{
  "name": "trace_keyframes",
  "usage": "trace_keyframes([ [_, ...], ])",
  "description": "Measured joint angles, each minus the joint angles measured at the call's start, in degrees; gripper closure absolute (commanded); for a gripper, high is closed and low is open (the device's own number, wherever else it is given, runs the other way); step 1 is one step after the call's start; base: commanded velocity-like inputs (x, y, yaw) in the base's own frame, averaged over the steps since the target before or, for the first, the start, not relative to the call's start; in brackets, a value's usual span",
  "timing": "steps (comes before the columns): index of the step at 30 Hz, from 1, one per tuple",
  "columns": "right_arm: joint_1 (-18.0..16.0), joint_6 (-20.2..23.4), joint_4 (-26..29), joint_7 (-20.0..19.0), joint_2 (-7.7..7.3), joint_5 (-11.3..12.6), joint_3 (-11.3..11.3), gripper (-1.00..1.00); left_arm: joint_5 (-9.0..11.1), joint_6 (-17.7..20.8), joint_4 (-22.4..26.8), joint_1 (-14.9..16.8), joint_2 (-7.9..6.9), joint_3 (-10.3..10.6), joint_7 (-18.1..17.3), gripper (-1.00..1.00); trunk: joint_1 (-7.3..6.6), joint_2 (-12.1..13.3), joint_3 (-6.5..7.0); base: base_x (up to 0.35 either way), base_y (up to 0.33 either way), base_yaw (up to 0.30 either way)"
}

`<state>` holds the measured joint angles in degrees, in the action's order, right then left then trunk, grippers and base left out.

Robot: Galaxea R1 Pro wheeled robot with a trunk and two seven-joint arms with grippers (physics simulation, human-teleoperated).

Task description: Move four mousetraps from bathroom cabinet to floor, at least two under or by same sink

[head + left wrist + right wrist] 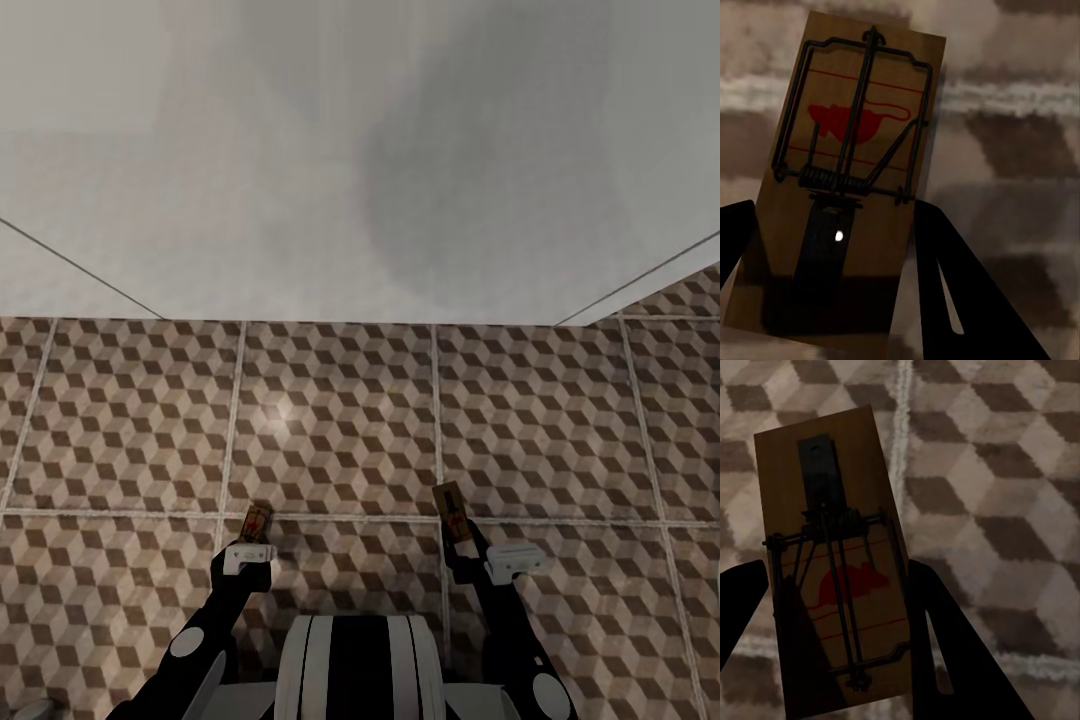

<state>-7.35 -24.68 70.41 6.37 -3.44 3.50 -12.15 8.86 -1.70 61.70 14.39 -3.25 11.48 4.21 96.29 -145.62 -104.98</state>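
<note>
Each gripper holds one mousetrap above the bathroom floor, whose tiles carry a brown, beige and white cube pattern. My left gripper is shut on a tan wooden mousetrap with dark wire parts; in the left wrist view this mousetrap shows a red mouse print between the black fingers. My right gripper is shut on a second mousetrap, which in the right wrist view also sits between dark fingers. Cabinet and bathroom sink are out of view.
A pale grey wall rises straight ahead beyond the tiles, with a wall corner at the far right. My robot's white and black trunk sits low in the head view.
</note>
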Motion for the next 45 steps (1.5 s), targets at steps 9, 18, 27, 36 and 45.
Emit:
trace_keyframes([
  [9, 0.0, 0.0, 0.0, 0.0, 0.0, 0.05, 0.0, 1.0, 0.0, 0.01, -0.03, 0.0, 0.0, 0.0, 0.0, 1.0, 0.23, -0.12, 0.0, 0.0, 0.0, 0.0],
  [18, 0.0, 0.0, 0.0, 0.0, 0.0, 0.07, 0.0, 1.0, 0.0, 0.01, -0.03, -0.01, 0.0, 0.0, 0.0, 1.0, 0.46, -0.24, 0.0, 0.0, 0.0, 0.0],
  [27, 0.0, 0.0, 0.0, 0.04, 0.0, 0.05, 0.0, 1.0, 0.0, -0.07, 0.05, -0.01, 0.0, 0.0, -0.04, 1.0, 0.7, -0.36, 0.0, 0.0, 0.0, 0.0],
  [36, 0.0, 0.03, 0.0, 0.07, 0.03, 0.03, 0.0, 1.0, 0.0, -0.15, 0.18, 0.0, -0.08, 0.01, -0.2, 1.0, 0.7, -0.36, 0.0, 0.0, 0.0, 0.0],
  [45, 0.0, 0.22, 0.08, 1.53, -0.01, 0.03, 0.68, 1.0, -0.07, -0.11, 0.1, 0.0, -0.24, -0.15, -0.2, 1.0, 0.7, -0.36, 0.0, 0.0, 0.0, 0.0],
])
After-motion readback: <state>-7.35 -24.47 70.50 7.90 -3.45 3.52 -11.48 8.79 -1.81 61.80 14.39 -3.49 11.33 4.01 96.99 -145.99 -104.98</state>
